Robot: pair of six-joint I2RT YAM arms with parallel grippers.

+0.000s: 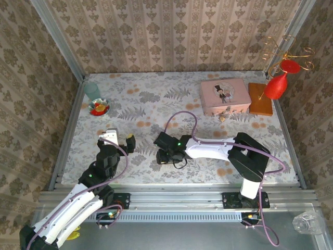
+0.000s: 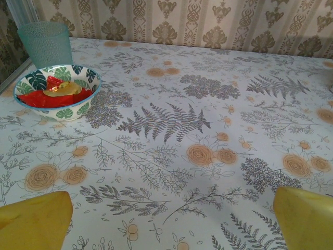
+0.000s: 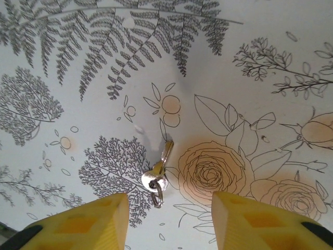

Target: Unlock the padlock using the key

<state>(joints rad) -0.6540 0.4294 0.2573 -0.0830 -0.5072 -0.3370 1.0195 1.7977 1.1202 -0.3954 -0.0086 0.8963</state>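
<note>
well, early days: right gripper [image 3: 169,200] half open over the unlifted key [image 3: 158,174], left gripper [image 2: 171,195] gaping empty, padlock [image 1: 222,118] untouched.

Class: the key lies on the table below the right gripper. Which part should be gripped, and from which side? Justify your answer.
Grip the key by its round head, coming straight down from above with the open right gripper straddling it. It lies flat on the table, so only its edges offer purchase, and the blade should probably stay free for unlocking.
</note>
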